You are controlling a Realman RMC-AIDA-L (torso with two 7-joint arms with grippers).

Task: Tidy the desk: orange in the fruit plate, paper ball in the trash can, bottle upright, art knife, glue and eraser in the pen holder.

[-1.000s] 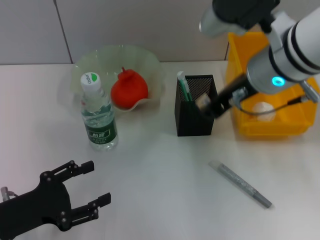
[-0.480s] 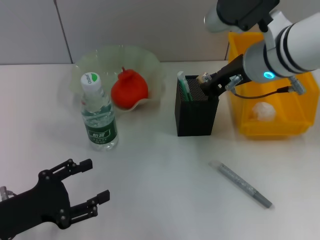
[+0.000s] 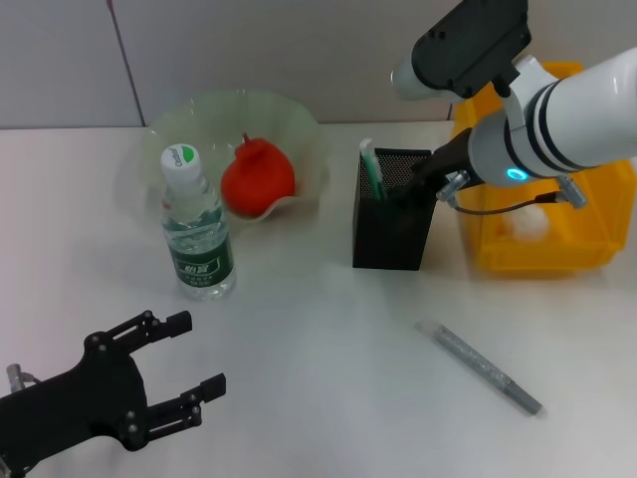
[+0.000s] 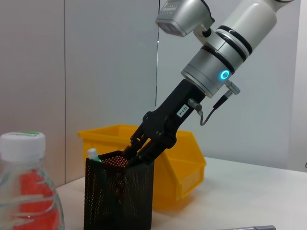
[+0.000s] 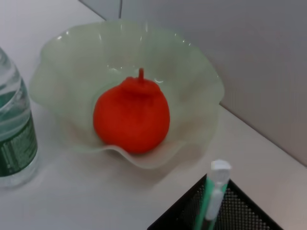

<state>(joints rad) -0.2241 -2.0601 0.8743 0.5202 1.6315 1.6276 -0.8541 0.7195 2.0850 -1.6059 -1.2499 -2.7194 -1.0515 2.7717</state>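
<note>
My right gripper [image 3: 406,194] dips into the top of the black mesh pen holder [image 3: 391,229]; its tip is hidden by the mesh, also in the left wrist view [image 4: 139,152]. The eraser is hidden. A green and white glue stick [image 3: 369,167] stands in the holder. The orange [image 3: 257,177] lies in the pale green fruit plate [image 3: 299,124]. The bottle [image 3: 196,234] stands upright in front of the plate. The grey art knife [image 3: 480,366] lies on the table at front right. The paper ball [image 3: 528,223] lies in the yellow bin [image 3: 557,249]. My left gripper [image 3: 174,376] is open and empty at front left.
The yellow bin stands right next to the pen holder, under my right arm. The white table's back edge meets a grey wall. The right wrist view shows the orange [image 5: 132,115], the plate [image 5: 192,72] and the glue stick [image 5: 216,191].
My right gripper carried a small beige eraser up over the pen holder and has lowered into it; the eraser no longer shows. The left gripper shifted slightly.
</note>
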